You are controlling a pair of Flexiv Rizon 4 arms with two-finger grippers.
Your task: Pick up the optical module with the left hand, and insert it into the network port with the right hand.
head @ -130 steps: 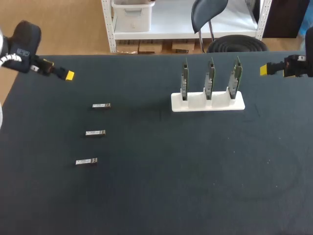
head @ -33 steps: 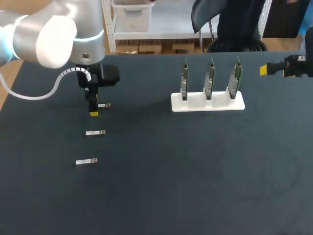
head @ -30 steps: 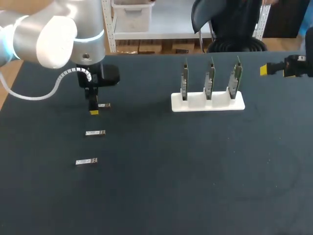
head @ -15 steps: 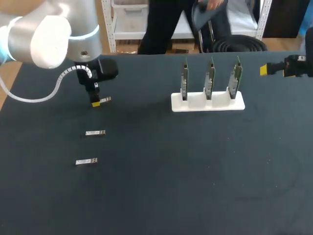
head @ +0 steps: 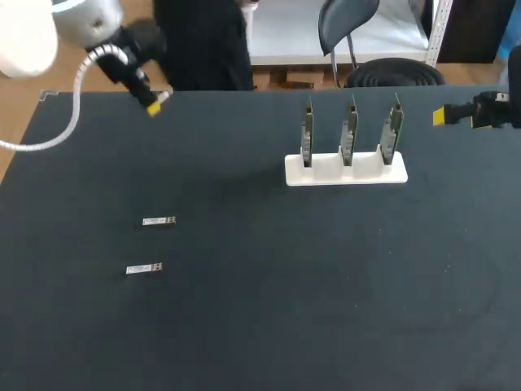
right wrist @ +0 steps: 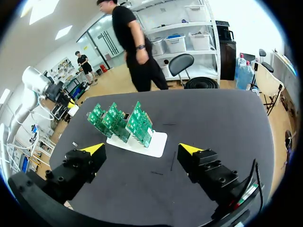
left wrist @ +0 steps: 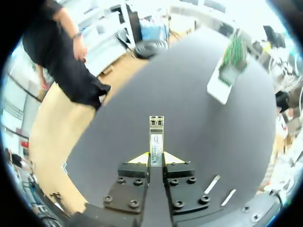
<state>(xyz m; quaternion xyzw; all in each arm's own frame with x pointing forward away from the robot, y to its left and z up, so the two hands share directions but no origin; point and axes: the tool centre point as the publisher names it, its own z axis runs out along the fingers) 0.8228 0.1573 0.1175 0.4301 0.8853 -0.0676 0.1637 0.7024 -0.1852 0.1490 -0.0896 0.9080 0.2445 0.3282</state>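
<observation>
My left pincer (left wrist: 156, 158) pinches the module (left wrist: 156, 131) at ten o'clock; my spread right pincer (right wrist: 141, 149) should grip its free end.

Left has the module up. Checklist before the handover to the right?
1. Grip: left gripper clamps the optical module, a finger on each side: ok.
2. Height: module clear of the table: ok, held up near the far left corner.
3. Receiver: right gripper open and empty: ok.
4. Reach: right gripper close to module: not ok, it sits at the table's right edge.
5. Target: three cards upright in the white holder: ok.
6. Free ports: cannot tell.
</observation>
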